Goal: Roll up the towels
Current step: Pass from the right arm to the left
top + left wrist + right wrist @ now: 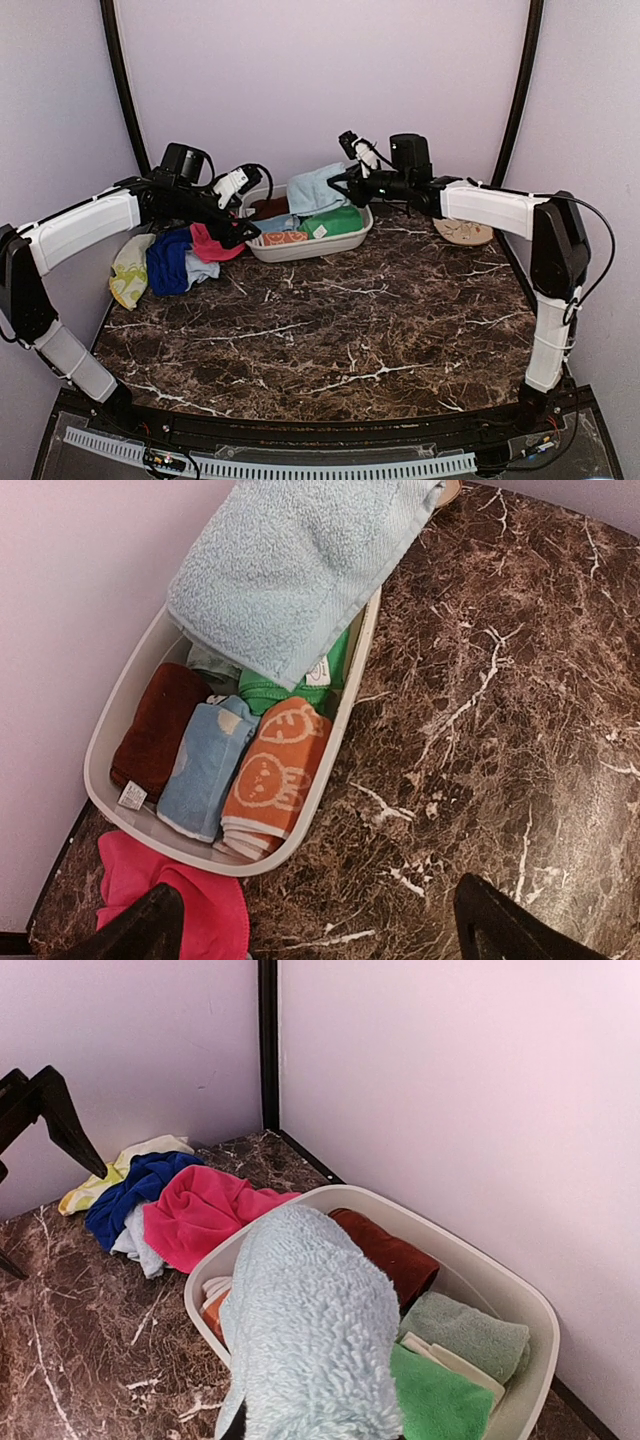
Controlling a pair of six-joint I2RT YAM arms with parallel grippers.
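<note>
My right gripper [347, 181] is shut on a pale blue towel [314, 190], which hangs over the white tub [300, 252]. In the right wrist view this towel [310, 1330] covers the fingers. In the tub lie rolled towels: dark red [155, 725], blue [205, 770], orange patterned [275, 770], green [268, 692] and grey-green [465, 1330]. My left gripper [318, 930] stands open and empty above the marble by the tub's near-left corner. A pink towel [210, 243], a royal blue one [168, 262] and a yellow-green one [130, 270] lie in a heap left of the tub.
A round tan plate [463, 232] lies at the back right, under the right arm. The tub sits against the back wall. The dark marble table [340, 330] stretches from the tub to the near edge.
</note>
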